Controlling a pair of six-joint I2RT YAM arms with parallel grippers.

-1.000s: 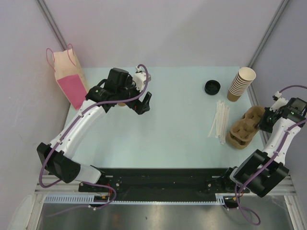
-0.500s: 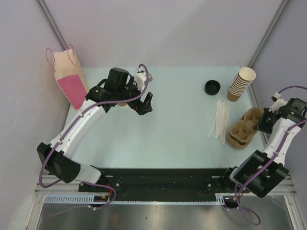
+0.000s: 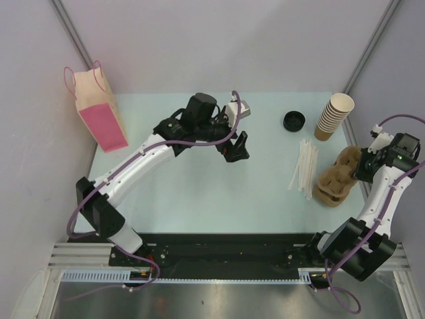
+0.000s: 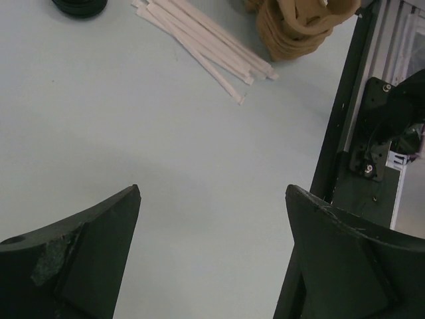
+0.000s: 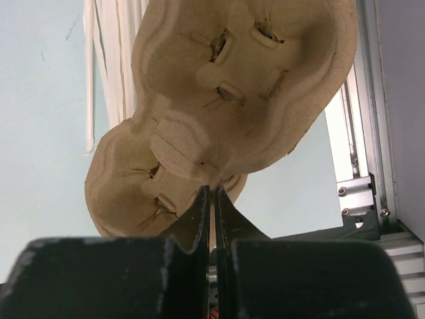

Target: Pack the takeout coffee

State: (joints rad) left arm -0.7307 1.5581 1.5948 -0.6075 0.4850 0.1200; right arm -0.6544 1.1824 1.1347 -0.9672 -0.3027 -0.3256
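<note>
**Top external view.** The left gripper (image 3: 236, 147) hangs over the middle of the pale table (image 3: 199, 193), jaws apart and nothing between them. A small stack of black lids lies on the table at the far right. It is only lids, with no cup under them. It is well apart from the left gripper and just left of the stack of lidless cups (image 3: 334, 114). Paper-wrapped straws (image 3: 305, 167) lie fanned nearer the arms, with the moulded-pulp cup carrier (image 3: 339, 176) beside them. The right gripper (image 3: 367, 171) sits at the carrier's right edge. A tan and pink paper bag (image 3: 99, 109) stands upright at the far left corner.

**Left wrist view.** The left gripper (image 4: 212, 199) is spread wide over bare table. The stack of lids is cut off at the top edge; the straws (image 4: 206, 40) and carrier (image 4: 299, 26) lie beyond.

**Right wrist view.** The right gripper (image 5: 211, 193) has its jaws drawn together to a thin slit, tips at the near rim of the carrier (image 5: 232, 80). The rim is pinched. The straws (image 5: 116, 40) lie beside the carrier.
</note>
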